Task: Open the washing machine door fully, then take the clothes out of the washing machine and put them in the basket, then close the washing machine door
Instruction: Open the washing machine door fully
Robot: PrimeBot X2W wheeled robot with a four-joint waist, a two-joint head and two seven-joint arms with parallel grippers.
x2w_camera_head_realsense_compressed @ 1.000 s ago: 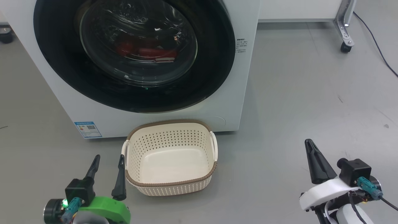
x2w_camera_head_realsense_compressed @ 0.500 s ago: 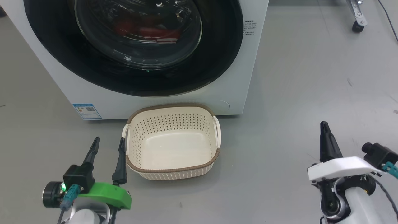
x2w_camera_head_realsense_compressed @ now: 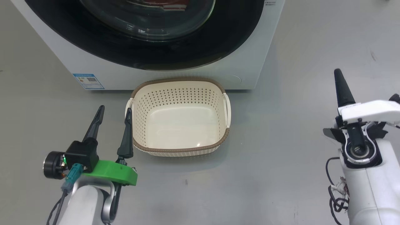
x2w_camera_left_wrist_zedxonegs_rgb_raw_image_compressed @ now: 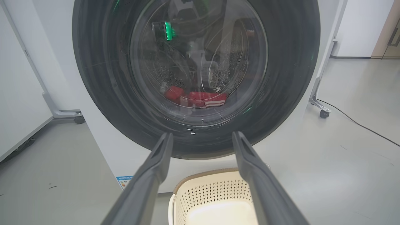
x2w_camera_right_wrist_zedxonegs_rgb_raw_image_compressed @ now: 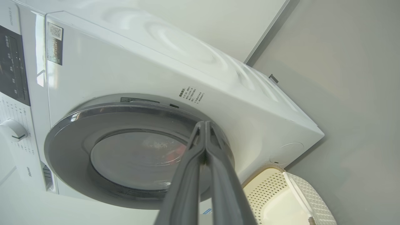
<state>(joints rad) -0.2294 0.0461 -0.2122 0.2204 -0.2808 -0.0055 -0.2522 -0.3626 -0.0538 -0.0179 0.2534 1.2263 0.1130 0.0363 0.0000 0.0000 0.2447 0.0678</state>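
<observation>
Left of frame, a blue sticker [x2w_camera_head_realsense_compressed: 88, 81] with a QR code sits on the white washing machine [x2w_camera_head_realsense_compressed: 247, 70], its print too small for me to read. Below it my left gripper [x2w_camera_head_realsense_compressed: 115, 108] is spread wide, holding nothing, just beside the cream basket [x2w_camera_head_realsense_compressed: 179, 80] at centre. Above, the washing machine door [x2w_camera_head_realsense_compressed: 175, 59] is closed, with the red clothes [x2w_camera_left_wrist_zedxonegs_rgb_raw_image_compressed: 200, 98] behind its glass. At right my right gripper [x2w_camera_head_realsense_compressed: 338, 73] is pinched together on nothing

door [x2w_camera_left_wrist_zedxonegs_rgb_raw_image_compressed: 197, 72]: glossy rim, clear glass | basket [x2w_camera_head_realsense_compressed: 178, 93]: matt perforated plastic | clothes [x2w_camera_left_wrist_zedxonegs_rgb_raw_image_compressed: 200, 99]: seemingly cloth
</observation>
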